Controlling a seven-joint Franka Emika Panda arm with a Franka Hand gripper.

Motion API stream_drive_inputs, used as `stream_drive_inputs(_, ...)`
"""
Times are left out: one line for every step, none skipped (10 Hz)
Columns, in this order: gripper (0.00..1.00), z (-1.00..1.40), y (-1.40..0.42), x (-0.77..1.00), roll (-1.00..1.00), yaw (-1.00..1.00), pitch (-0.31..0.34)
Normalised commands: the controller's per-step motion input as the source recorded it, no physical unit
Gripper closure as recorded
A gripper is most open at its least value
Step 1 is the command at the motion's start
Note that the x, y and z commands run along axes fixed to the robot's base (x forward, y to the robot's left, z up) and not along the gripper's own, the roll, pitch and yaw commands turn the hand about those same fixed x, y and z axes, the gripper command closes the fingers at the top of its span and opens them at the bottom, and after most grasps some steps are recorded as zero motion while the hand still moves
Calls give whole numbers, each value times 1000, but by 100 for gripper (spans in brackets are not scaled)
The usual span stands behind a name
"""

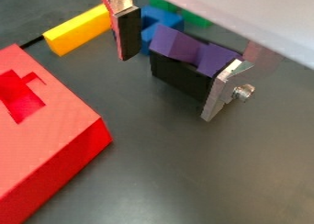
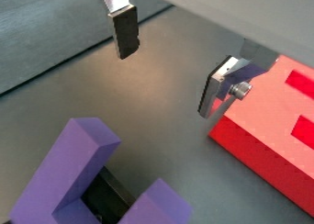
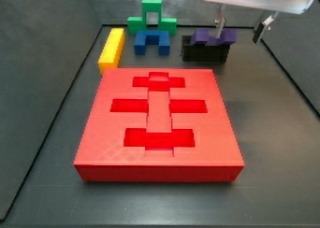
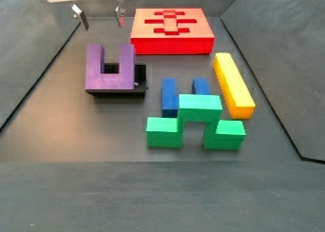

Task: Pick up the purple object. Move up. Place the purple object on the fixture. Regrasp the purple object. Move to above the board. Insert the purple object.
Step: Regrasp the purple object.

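Observation:
The purple object [image 4: 98, 72] is a U-shaped block seated on the black fixture [image 4: 121, 91], prongs pointing toward the red board [image 4: 172, 31]. In a side view my gripper [image 3: 240, 34] hangs open just above and beside the purple object [image 3: 208, 35] and fixture [image 3: 207, 52]. In a wrist view the purple object [image 1: 185, 47] and fixture [image 1: 178, 79] show behind the gap of the gripper [image 1: 174, 62]. In the opposite wrist view only bare floor lies between the fingers [image 2: 123, 39], with the purple object [image 2: 73, 168] off to one side. The jaws hold nothing.
The red board [image 3: 156, 110] with cross-shaped recesses fills the middle of the dark tray. A yellow bar [image 3: 111, 48] lies beside it. A blue block [image 3: 155, 35] and green blocks [image 3: 152, 12] stand next to the fixture. Sloped tray walls [image 4: 38, 74] ring the floor.

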Motion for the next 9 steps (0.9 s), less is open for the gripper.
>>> stream_drive_inputs(0, 26, -246, 0, 1000, 80, 0)
stream_drive_inputs(0, 80, -254, 0, 1000, 94, -77)
stream_drive_inputs(0, 0, -406, 0, 1000, 103, -360)
stream_drive_inputs(0, 0, -540, -123, 906, 0, -957)
stream_drive_inputs(0, 94, -520, 0, 891, 0, -1000)
stream_drive_inputs(0, 143, -489, 0, 940, 0, -1000)
stream_drive_inputs(0, 143, -489, 20, 1000, -14, -986)
stream_drive_inputs(0, 277, 0, 569, 986, 40, -689)
stream_drive_inputs(0, 0, 69, 674, 760, 126, -289)
